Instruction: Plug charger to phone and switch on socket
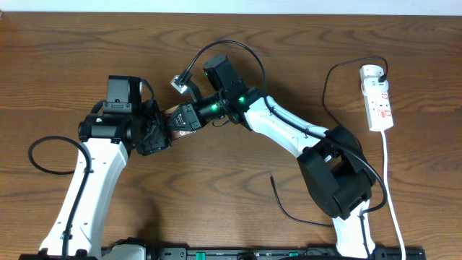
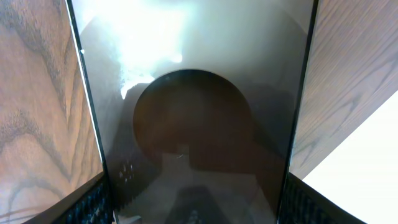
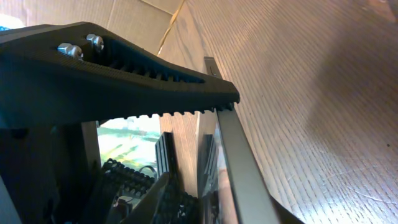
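The phone (image 2: 199,93) fills the left wrist view, its glossy dark face reflecting light. My left gripper (image 2: 199,214) is shut on its two long edges. In the overhead view only a brown sliver of the phone (image 1: 170,110) shows between my left gripper (image 1: 155,135) and my right gripper (image 1: 182,119). In the right wrist view the phone (image 3: 239,168) stands edge-on, and my right gripper (image 3: 205,149) has its fingers apart, the upper fingertip against the phone's edge. The charger cable (image 1: 326,87) runs from its plug in the socket strip (image 1: 378,101); its loose end (image 1: 273,180) lies on the table.
The strip's thick white cord (image 1: 390,188) runs down the right side of the wooden table (image 1: 238,188). My right arm's small grey wrist camera with a black robot cable (image 1: 178,82) sits behind the grippers. Another black robot cable (image 1: 43,162) loops at the left.
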`<state>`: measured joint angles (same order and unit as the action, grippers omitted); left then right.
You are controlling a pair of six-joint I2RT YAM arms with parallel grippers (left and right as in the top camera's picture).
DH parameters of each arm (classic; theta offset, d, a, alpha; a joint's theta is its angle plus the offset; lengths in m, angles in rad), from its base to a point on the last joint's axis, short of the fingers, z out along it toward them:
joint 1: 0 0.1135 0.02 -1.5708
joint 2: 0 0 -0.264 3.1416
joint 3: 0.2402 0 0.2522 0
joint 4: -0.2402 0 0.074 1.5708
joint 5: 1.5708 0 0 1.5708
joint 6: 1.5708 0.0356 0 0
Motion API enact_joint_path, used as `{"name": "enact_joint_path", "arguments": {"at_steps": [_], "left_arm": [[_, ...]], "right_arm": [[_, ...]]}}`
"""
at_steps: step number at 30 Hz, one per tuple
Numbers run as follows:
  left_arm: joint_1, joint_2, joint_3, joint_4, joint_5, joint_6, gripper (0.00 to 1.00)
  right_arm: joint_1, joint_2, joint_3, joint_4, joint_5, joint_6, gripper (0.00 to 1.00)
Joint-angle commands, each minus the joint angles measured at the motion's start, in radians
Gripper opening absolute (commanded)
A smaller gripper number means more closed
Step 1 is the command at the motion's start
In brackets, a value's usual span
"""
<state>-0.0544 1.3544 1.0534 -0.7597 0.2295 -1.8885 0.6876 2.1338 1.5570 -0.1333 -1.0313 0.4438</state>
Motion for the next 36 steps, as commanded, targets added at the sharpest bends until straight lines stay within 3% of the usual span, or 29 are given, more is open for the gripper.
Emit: {"name": "enact_joint_path", "arguments": {"at_steps": [1,19,28,29,33,36], "left_arm": [[-0.002,-0.002,0.03,-0.003,-0.013,-0.009,0.07],[-0.002,-0.002,0.03,-0.003,-0.013,0.003,0.08],[-0.002,-0.002,0.03,-0.003,-0.013,0.003,0.07],[-0.002,-0.002,0.03,-0.003,-0.013,0.003,0.11],[-0.002,-0.002,0.03,-0.002,-0.011,0.01,0.57],[-0.002,-0.002,0.03,0.001,-0.006,0.031,0.77]], "right_arm": [[0.002,-0.002,0.017,0.002,-0.007,-0.003,0.23],[0.002,-0.002,0.017,0.002,-0.007,-0.003,0.02],[0.002,-0.002,0.017,0.002,-0.007,-0.003,0.01],[0.002,-0.002,0.017,0.002,-0.007,-0.003,0.01],[0.001,-0.002,0.017,0.002,-0.007,-0.003,0.01],[-0.002,-0.002,0.017,0.002,-0.007,-0.003,0.01]]}}
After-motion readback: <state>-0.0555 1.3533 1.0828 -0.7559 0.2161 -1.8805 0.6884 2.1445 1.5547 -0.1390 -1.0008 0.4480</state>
